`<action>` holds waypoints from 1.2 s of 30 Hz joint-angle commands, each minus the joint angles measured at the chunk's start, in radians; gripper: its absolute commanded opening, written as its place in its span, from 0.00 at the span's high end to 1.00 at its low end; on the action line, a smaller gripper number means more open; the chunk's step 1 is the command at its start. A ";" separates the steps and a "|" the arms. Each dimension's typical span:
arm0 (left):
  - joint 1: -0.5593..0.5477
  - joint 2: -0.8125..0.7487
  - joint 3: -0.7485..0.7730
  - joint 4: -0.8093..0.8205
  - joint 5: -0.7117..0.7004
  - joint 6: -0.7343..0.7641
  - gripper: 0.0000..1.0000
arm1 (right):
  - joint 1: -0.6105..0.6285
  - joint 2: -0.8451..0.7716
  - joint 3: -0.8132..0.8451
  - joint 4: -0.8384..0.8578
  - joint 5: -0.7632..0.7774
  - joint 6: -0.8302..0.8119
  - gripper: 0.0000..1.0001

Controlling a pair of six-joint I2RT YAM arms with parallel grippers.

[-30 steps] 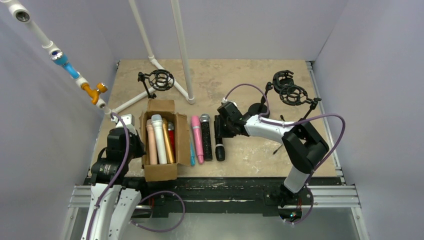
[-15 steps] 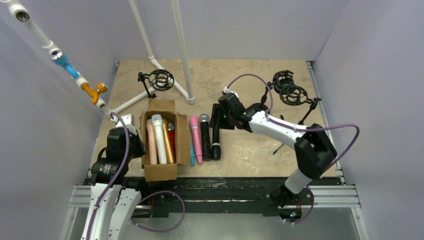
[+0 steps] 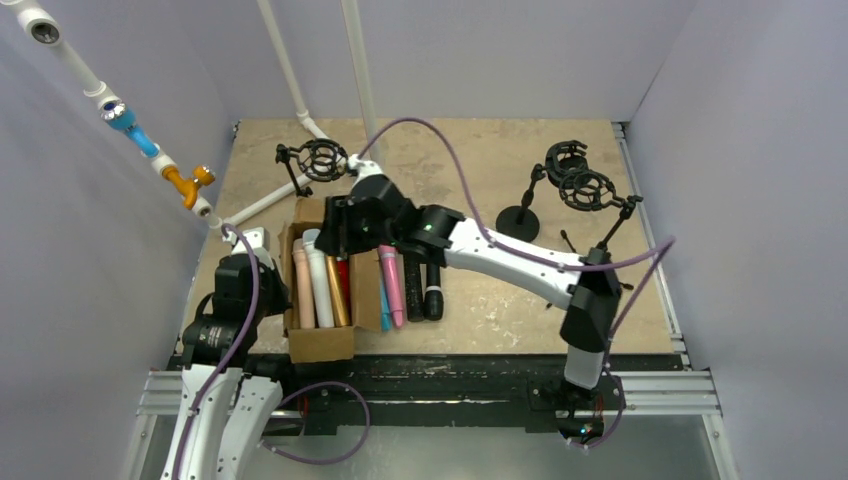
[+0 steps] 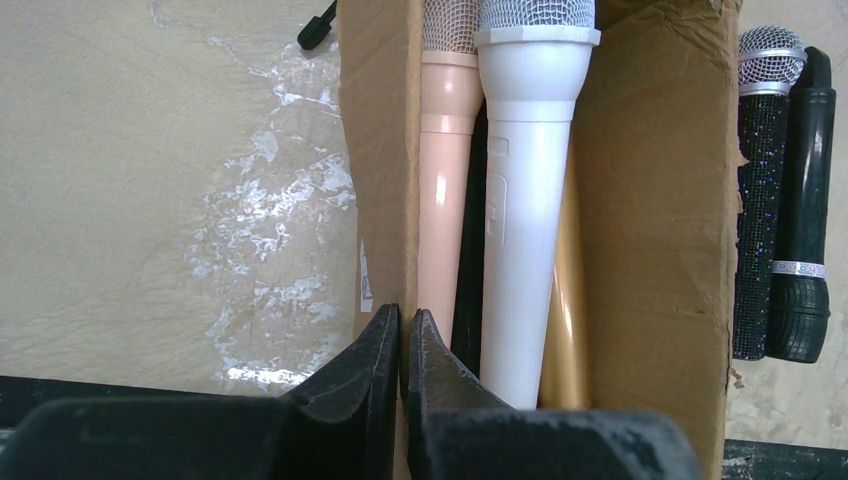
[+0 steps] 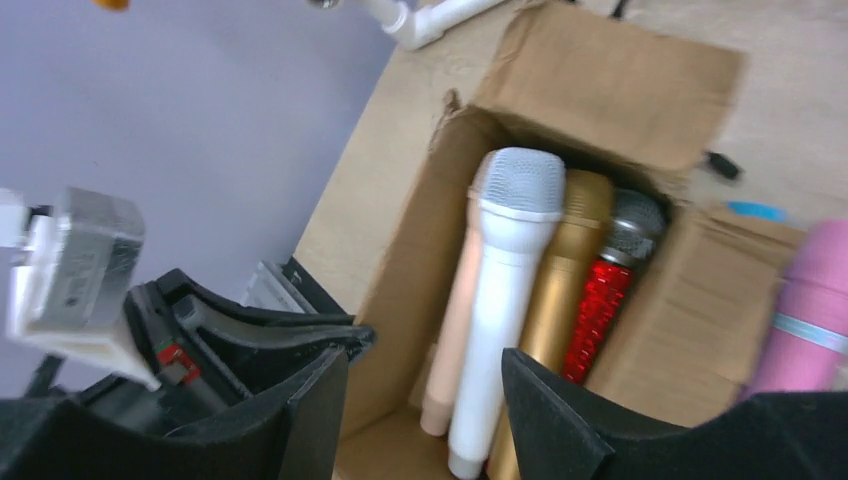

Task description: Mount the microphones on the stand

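The right arm [image 3: 500, 255] stretches long and high from its base above the surface [image 3: 480, 150] toward the left, forearm nearly flat, wrist bent down over the far end of the cardboard box [image 3: 320, 345]. The right hand [image 5: 422, 370] hangs above the box's open top with its two fingers spread wide and nothing between them. In the wrist view the white microphone [image 5: 505, 300] lies under that gap, head toward the far end; the peach microphone [image 5: 452, 340] touches it on one side and the gold microphone [image 5: 560, 290] on the other; the red glitter microphone [image 5: 598, 305] lies beside the gold one, against the box wall; whether a finger touches any of them cannot be told.

The left arm [image 3: 225, 320] sits folded close to its base, just beside the box's left wall. The left hand [image 4: 401, 335] points along the surface with its fingers pressed together, pinching the box's left wall, tips near the box's near left corner.

Just right of the box, four more lie side by side on the surface, parallel to it: the blue microphone [image 3: 384, 300], the pink microphone [image 3: 392, 285], the black glitter microphone [image 4: 760, 200] and the plain black microphone [image 4: 805, 230]. One ring-shaped stand holder [image 3: 322, 158] stands beyond the box, near the white pipes [image 3: 360, 80]; a pair of stand holders [image 3: 578, 180] stands well apart at the far right.
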 commanded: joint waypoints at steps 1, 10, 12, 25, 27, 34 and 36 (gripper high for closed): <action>-0.003 -0.008 0.067 0.096 0.022 -0.004 1.00 | 0.051 0.171 0.161 -0.111 -0.001 -0.048 0.39; -0.003 -0.009 0.072 0.098 0.027 -0.004 1.00 | 0.067 0.340 0.268 -0.132 0.034 -0.063 0.39; -0.003 -0.009 0.071 0.096 0.030 -0.004 1.00 | 0.068 0.354 0.278 -0.132 0.050 -0.063 0.39; -0.003 -0.009 0.070 0.099 0.041 -0.002 1.00 | 0.069 0.481 0.356 -0.147 0.051 -0.053 0.39; -0.003 -0.009 0.069 0.102 0.041 -0.002 1.00 | 0.069 0.490 0.357 -0.144 0.048 -0.050 0.39; -0.003 -0.005 0.065 0.107 0.049 -0.003 1.00 | 0.091 0.528 0.386 -0.122 0.014 -0.041 0.46; -0.003 -0.004 0.065 0.109 0.051 -0.003 1.00 | 0.102 0.557 0.428 -0.143 0.014 -0.041 0.48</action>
